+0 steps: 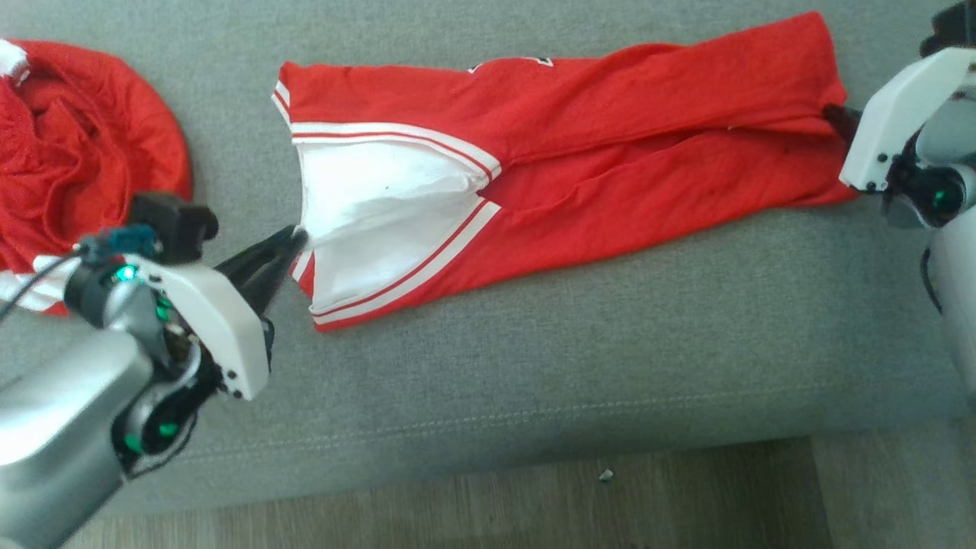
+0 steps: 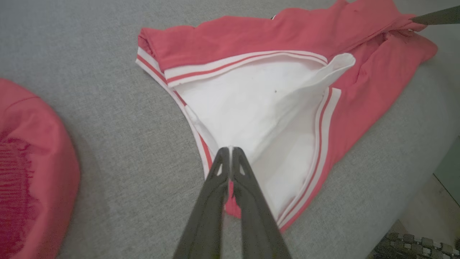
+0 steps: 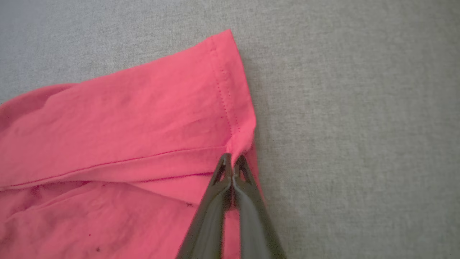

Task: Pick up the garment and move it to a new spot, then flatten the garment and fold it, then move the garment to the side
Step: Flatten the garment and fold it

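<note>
The garment (image 1: 610,152) is a red jersey with a white, red-striped trim panel. It lies stretched lengthwise on the grey cushion (image 1: 610,343). My left gripper (image 1: 297,236) is shut on the white edge at the garment's left end; in the left wrist view the fingertips (image 2: 230,148) pinch white cloth of the garment (image 2: 251,36). My right gripper (image 1: 833,114) is shut on the red hem at the right end. In the right wrist view its tips (image 3: 233,157) pinch the hem corner of the garment (image 3: 125,126), which puckers there.
A second red cloth (image 1: 76,152) lies bunched at the cushion's far left, close behind my left arm, and shows in the left wrist view (image 2: 28,162). The cushion's front edge drops to a wooden floor (image 1: 534,496).
</note>
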Available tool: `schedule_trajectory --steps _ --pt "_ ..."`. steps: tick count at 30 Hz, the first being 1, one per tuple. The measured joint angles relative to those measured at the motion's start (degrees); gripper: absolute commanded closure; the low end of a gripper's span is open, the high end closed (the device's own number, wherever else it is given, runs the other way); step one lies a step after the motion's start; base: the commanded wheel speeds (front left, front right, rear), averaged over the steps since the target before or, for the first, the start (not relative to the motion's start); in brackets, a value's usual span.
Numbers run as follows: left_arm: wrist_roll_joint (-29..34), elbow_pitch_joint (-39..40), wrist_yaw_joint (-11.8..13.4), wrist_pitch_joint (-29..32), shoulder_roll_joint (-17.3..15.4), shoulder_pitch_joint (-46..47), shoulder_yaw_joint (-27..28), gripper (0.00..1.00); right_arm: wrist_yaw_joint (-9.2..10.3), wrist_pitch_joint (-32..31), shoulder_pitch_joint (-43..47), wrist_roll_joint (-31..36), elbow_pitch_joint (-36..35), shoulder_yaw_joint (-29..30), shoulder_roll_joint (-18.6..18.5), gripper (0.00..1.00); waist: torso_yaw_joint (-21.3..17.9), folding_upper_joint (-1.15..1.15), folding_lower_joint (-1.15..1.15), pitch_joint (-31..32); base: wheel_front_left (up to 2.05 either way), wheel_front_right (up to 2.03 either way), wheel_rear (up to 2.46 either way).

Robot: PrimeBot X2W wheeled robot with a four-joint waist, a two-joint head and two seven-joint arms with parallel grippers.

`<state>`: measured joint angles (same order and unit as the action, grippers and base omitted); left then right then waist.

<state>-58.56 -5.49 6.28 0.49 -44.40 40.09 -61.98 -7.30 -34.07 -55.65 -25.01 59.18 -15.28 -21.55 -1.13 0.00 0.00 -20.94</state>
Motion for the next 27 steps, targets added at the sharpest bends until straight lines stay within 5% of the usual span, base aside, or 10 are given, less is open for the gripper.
schedule_trajectory --steps 1,7,14,20,27 --pt "0.00 -0.55 0.41 -0.57 0.46 -0.56 -0.02 0.00 0.00 0.53 0.47 -0.30 -0.10 0.09 0.01 0.00 -0.10 0.00 0.00 0.31 0.00 0.00 0.00" --pt "1.53 -2.36 4.77 -6.70 2.56 -4.47 0.13 0.00 0.00 7.82 3.93 -1.18 -3.91 0.37 0.03 0.00 -0.41 0.00 0.00 3.09 0.00 0.00 0.00" --pt "5.52 0.53 17.07 -14.75 8.03 -13.75 7.05 0.00 0.00 21.11 15.14 -3.11 -11.46 6.17 0.59 0.00 0.51 0.00 0.00 7.89 0.00 0.00 0.00" --pt "25.94 9.43 26.81 -14.79 16.47 -26.00 18.78 0.00 0.01 28.24 27.36 -2.23 -13.67 15.81 4.09 0.00 3.39 0.00 0.00 10.11 0.00 0.00 0.00" --pt "40.51 11.99 27.28 -14.79 23.37 -36.38 21.96 0.00 0.01 30.82 27.80 5.60 -12.32 26.81 6.00 0.00 7.63 0.00 0.00 11.74 0.00 0.00 0.00"
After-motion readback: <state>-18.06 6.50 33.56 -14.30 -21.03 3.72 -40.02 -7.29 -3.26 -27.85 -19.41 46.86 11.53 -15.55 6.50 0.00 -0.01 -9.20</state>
